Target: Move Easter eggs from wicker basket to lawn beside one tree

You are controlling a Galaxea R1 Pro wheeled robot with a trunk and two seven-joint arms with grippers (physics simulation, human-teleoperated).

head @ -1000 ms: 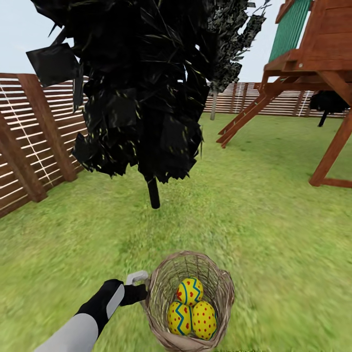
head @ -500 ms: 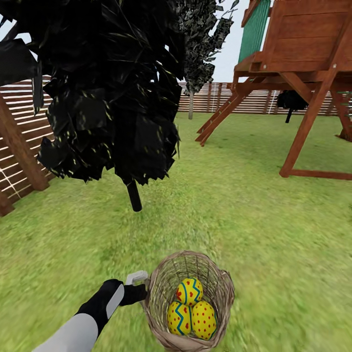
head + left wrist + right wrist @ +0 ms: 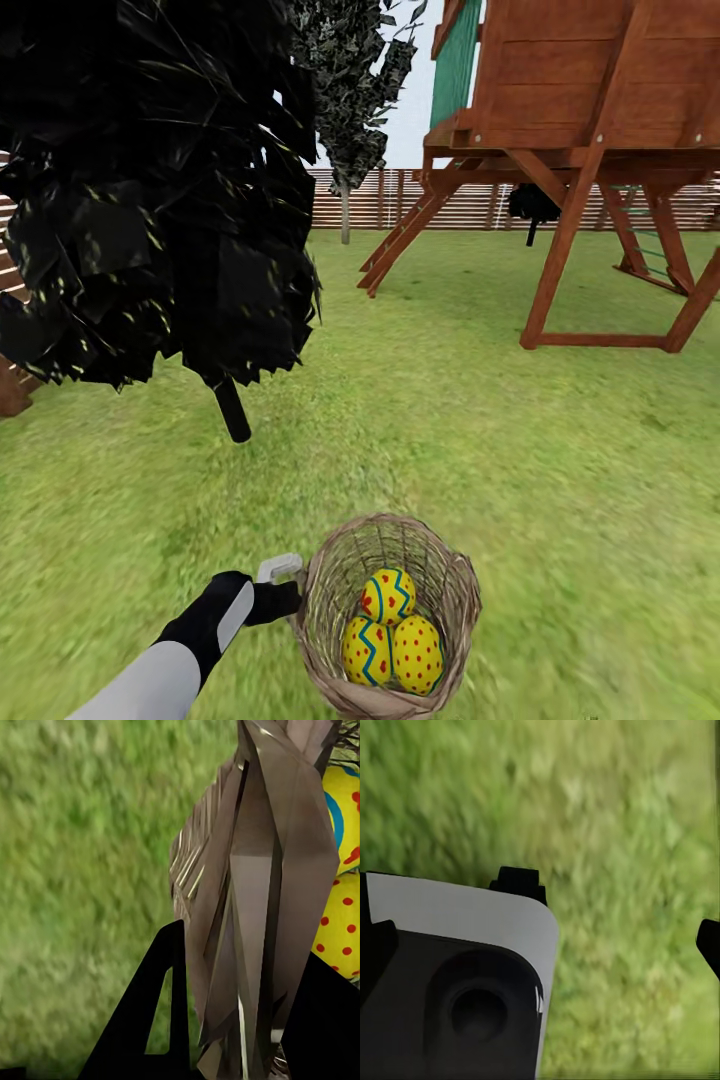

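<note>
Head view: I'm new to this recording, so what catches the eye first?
The wicker basket, low in the middle, holds three bright Easter eggs, with the left hand clamped on its rim. A black tree looms at upper left, and a wooden play tower stands on the lawn at upper right.

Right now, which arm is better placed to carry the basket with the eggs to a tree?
The left: its pincer is closed on the wicker basket rim, with all three Easter eggs inside. The right wrist view shows grass.

The head camera looks forward and down over the lawn. Both wrist cameras sit close above that grass. The left one shares the basket with the head view.
</note>
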